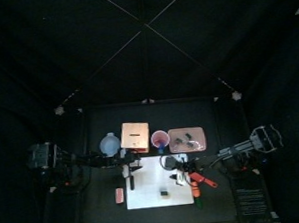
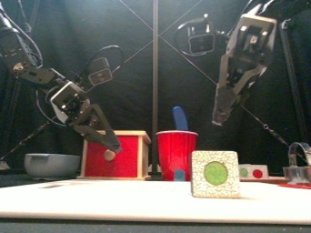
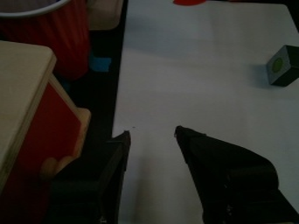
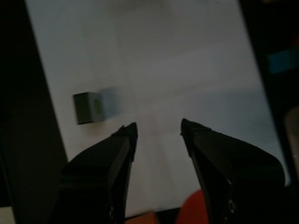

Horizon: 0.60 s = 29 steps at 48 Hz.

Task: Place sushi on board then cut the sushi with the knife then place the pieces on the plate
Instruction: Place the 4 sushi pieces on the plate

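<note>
1 sushi piece [image 2: 215, 173] on board [image 2: 85, 205]; we see left gripper [image 3: 152, 133] and right gripper [image 4: 158, 127] jaws apart, empty; plating left.

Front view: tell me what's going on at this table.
One sushi piece stands on the white board. Both arms hang over the board, jaws open and empty: the left gripper near the wooden box, the right gripper above the sushi. The blue knife sits in the red cup behind the board, and cutting is done. The pink tray waits at the back.
</note>
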Each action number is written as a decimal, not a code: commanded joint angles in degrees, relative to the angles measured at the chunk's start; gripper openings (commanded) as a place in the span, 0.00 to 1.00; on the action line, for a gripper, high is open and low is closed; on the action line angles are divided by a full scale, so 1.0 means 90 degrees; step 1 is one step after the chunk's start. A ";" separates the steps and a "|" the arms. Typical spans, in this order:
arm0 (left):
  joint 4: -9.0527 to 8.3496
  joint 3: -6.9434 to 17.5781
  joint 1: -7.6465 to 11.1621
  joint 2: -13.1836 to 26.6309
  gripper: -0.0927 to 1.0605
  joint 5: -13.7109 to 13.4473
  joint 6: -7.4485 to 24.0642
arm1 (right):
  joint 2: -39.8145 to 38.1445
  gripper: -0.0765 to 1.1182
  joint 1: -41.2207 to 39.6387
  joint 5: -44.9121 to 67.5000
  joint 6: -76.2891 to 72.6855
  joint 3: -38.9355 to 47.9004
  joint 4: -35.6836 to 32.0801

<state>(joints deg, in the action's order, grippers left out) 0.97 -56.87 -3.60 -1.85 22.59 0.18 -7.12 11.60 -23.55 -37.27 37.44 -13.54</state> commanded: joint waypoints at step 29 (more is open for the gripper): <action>0.0010 0.0127 0.0010 -0.0029 0.80 0.0010 -0.0020 | 0.1680 0.74 0.0781 0.0156 0.0020 -0.1377 0.0527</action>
<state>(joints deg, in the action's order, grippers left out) 0.88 -56.87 -3.60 -1.85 22.41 0.09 8.44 18.63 -22.41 -37.18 26.37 -8.79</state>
